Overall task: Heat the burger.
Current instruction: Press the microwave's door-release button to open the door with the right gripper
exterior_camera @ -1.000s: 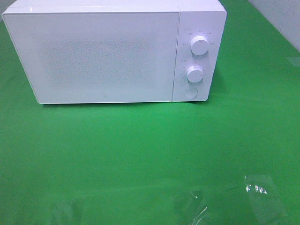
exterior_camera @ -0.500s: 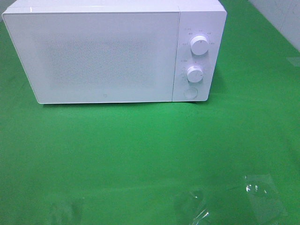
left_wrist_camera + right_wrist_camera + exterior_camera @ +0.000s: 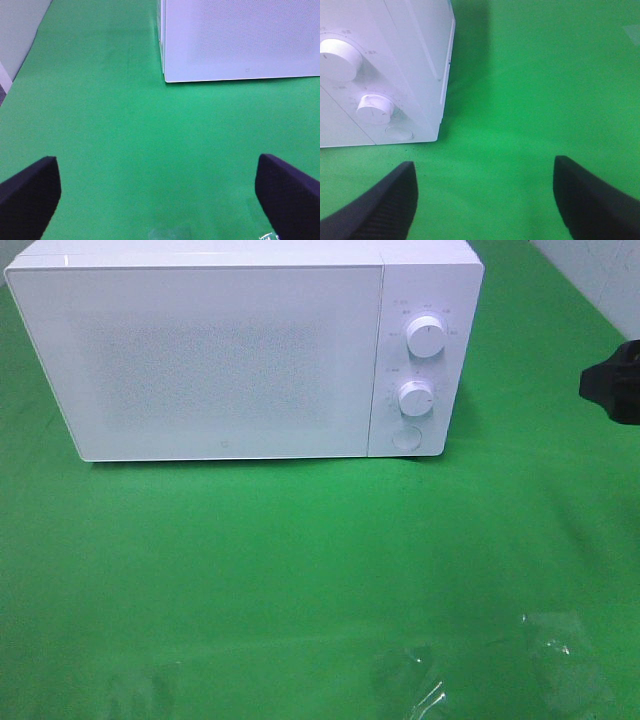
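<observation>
Right gripper [image 3: 485, 200] — newly near microwave [image 3: 230, 350]

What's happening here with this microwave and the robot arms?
Nothing is being handled yet. A white microwave sits with its door shut on the green table. The left fingers and the right fingers are spread open and empty, both facing the microwave. No burger is in view.

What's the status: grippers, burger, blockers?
Left gripper open, empty. Right gripper open, empty, beside microwave. Burger not in view; door shut. No obstruction seen.
</observation>
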`<state>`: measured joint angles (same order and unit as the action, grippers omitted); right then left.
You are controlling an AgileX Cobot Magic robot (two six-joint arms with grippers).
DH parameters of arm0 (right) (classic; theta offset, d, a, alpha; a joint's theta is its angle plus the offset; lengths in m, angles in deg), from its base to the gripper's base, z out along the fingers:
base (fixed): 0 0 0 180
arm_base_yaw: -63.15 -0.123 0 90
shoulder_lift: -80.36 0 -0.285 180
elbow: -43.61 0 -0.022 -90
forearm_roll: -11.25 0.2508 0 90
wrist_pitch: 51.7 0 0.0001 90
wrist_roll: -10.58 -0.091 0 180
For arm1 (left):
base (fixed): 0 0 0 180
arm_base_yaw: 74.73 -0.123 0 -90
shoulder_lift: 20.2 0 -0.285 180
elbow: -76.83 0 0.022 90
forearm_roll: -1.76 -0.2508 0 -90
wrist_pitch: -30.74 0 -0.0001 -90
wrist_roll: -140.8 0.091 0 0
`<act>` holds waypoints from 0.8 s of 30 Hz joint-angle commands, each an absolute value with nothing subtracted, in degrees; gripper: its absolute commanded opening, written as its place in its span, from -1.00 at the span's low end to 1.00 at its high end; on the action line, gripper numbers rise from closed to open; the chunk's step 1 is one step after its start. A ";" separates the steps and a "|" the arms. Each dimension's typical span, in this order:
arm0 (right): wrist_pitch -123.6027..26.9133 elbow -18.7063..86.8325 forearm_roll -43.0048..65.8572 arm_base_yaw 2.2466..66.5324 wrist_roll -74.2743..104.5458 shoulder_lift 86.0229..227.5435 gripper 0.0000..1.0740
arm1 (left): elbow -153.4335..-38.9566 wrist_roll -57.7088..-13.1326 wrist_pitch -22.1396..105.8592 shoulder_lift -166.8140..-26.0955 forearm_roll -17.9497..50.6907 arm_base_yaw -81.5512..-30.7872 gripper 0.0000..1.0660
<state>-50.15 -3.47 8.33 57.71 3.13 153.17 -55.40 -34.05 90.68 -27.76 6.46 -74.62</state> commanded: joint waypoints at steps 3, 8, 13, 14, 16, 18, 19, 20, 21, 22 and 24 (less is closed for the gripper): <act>-39.15 -3.24 8.39 57.88 2.67 160.45 0.34 | -55.23 -34.05 90.10 -26.67 6.52 -74.85 0.84; -33.82 -4.21 8.39 57.82 2.79 162.91 0.34 | -55.23 -34.05 90.10 -26.67 6.52 -74.85 0.84; -21.10 -8.79 8.96 57.82 3.13 166.01 0.32 | -55.23 -34.05 90.10 -26.67 6.52 -74.85 0.84; -17.20 -10.40 10.80 57.82 3.19 166.81 0.31 | -55.23 -34.05 90.10 -26.67 6.52 -74.85 0.84; -15.54 -11.20 12.11 57.82 3.53 167.15 0.30 | -55.23 -34.05 90.10 -26.67 6.52 -74.85 0.84; -12.85 -12.69 14.75 57.82 5.19 167.67 0.29 | -55.23 -34.05 90.10 -26.67 6.52 -74.85 0.84; -10.56 -14.29 17.56 57.82 7.43 167.67 0.29 | -55.23 -34.05 90.10 -26.67 6.52 -74.85 0.84; -10.56 -14.29 17.56 57.82 7.43 167.67 0.29 | -55.23 -34.05 90.10 -26.67 6.52 -74.85 0.84; -9.30 -14.98 18.87 57.82 8.58 167.67 0.29 | -55.23 -34.05 90.10 -26.67 6.52 -74.85 0.84; -9.30 -14.98 18.87 57.82 8.58 167.67 0.29 | -55.23 -34.05 90.10 -26.67 6.52 -74.85 0.84; -5.69 -17.33 22.71 57.82 11.10 167.67 0.29 | -55.23 -34.05 90.10 -26.67 6.52 -74.85 0.84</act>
<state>-9.13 -16.07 20.08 57.71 8.58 167.90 -55.40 -34.05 90.68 -27.76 6.46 -74.62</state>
